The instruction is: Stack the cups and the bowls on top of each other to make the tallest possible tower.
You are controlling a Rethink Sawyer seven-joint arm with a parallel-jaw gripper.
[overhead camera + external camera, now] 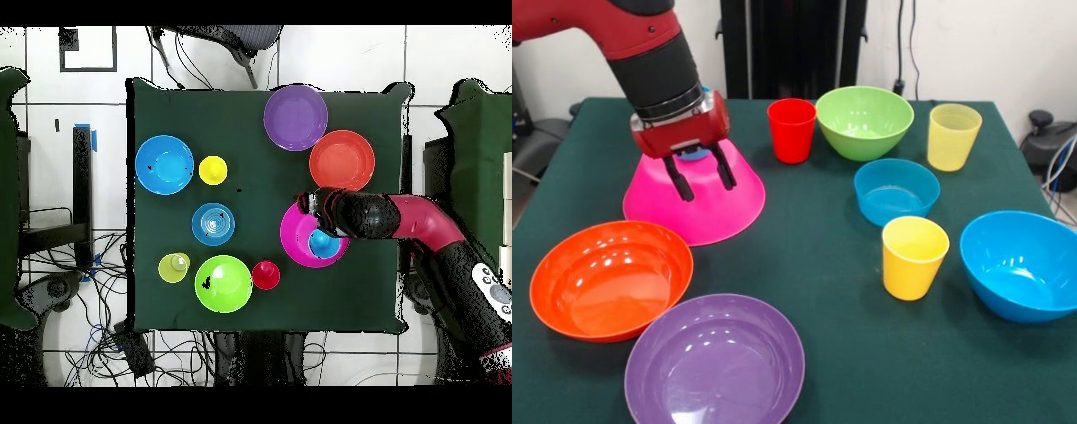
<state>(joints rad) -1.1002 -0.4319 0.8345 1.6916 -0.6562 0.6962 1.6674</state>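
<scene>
Gripper over the upturned pink bowl

At the front view's upper left, the gripper point(700, 179) hangs released, fingers spread over the inverted pink bowl point(702, 212); a blue cup point(323, 243) sits on the bowl's top, just behind it.

A table point(821, 265) covered in dark green cloth carries everything. Standing directly on it are an upturned pink bowl point(702, 208), an orange bowl point(609, 278), a purple bowl point(715, 362), a red cup point(792, 131), a green bowl point(864, 122), a pale translucent yellow cup point(952, 137), a small blue bowl point(896, 192), an opaque yellow cup point(914, 258) and a larger blue bowl point(1024, 265).
</scene>
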